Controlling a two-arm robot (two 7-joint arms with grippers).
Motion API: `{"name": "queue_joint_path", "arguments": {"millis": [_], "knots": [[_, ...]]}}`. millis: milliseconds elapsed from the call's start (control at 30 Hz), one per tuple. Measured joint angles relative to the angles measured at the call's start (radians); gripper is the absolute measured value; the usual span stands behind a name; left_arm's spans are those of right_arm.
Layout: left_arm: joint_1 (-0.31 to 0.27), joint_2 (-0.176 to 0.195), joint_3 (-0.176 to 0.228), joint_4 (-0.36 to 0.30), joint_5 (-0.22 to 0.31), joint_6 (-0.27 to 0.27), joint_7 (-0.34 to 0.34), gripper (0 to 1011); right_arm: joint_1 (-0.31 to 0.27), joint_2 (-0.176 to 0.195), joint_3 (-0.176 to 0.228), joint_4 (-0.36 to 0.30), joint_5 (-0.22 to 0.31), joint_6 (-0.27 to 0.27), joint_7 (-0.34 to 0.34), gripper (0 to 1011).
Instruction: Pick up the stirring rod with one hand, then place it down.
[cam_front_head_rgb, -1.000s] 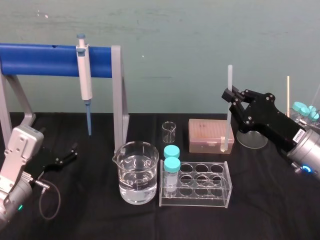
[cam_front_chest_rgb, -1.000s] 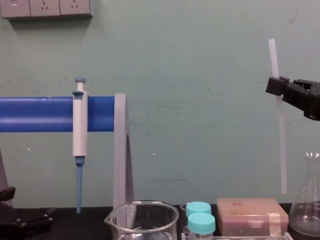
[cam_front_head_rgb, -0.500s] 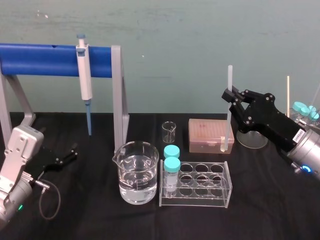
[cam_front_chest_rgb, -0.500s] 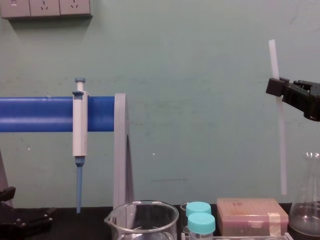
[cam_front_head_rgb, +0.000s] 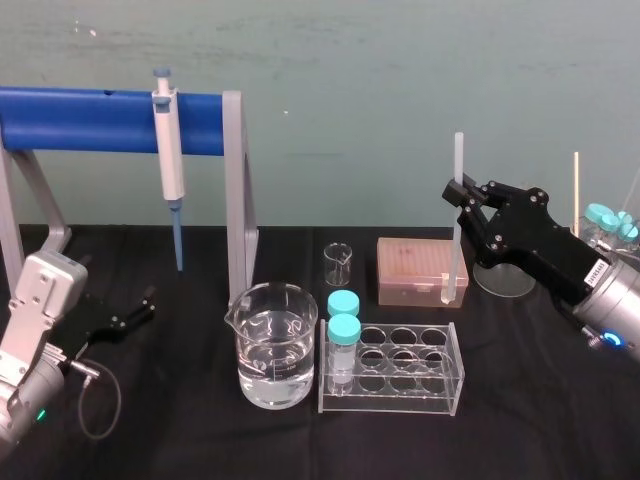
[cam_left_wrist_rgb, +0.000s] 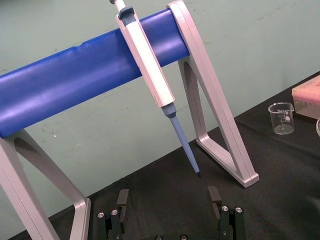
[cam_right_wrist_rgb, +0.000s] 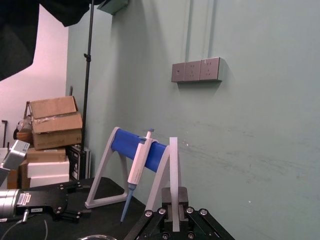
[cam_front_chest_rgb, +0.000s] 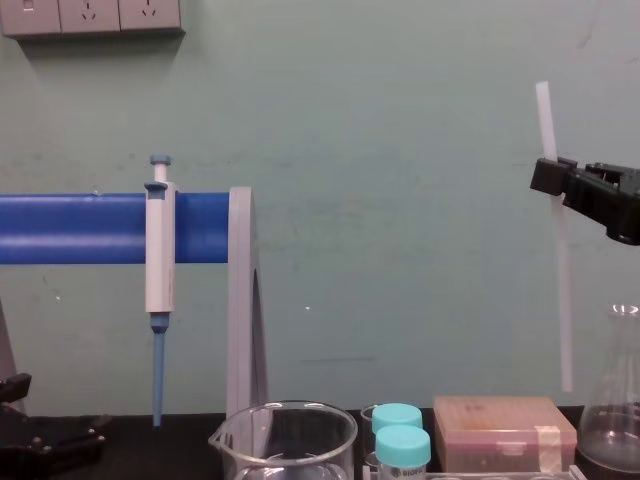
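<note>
Right pincer (cam_front_head_rgb: 461, 192) is clamped on the stirring rod (cam_front_head_rgb: 455, 245), holding it upright at the right of the head view. The rod's lower end is off the counter (cam_front_head_rgb: 200, 430), near the pink box (cam_front_head_rgb: 415, 268). Pick-up looks done; setting it down remains. Left pincer (cam_left_wrist_rgb: 168, 200) is parked lower left, jaws apart.

Pipette (cam_front_head_rgb: 171, 165) hangs on stand (cam_front_head_rgb: 90, 120), left; beaker (cam_front_head_rgb: 273, 345) left of tube rack (cam_front_head_rgb: 392, 402); tip box (cam_front_head_rgb: 410, 265) behind rack, stirring rod (cam_front_head_rgb: 455, 245) above it.
</note>
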Motion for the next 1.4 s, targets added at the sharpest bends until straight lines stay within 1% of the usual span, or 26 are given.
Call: {"name": "queue_joint_path", "arguments": {"millis": [967,1400], "knots": [[0.0,0.0,0.0,0.0,0.0,0.0,0.0,1000,-0.014,0.004,0.0,-0.017,0.0,0.004,-0.003,64],[0.0,0.0,0.0,0.0,0.0,0.0,0.0,1000,-0.006,0.001,-0.005,-0.003,0.003,0.003,0.004,64]]}}
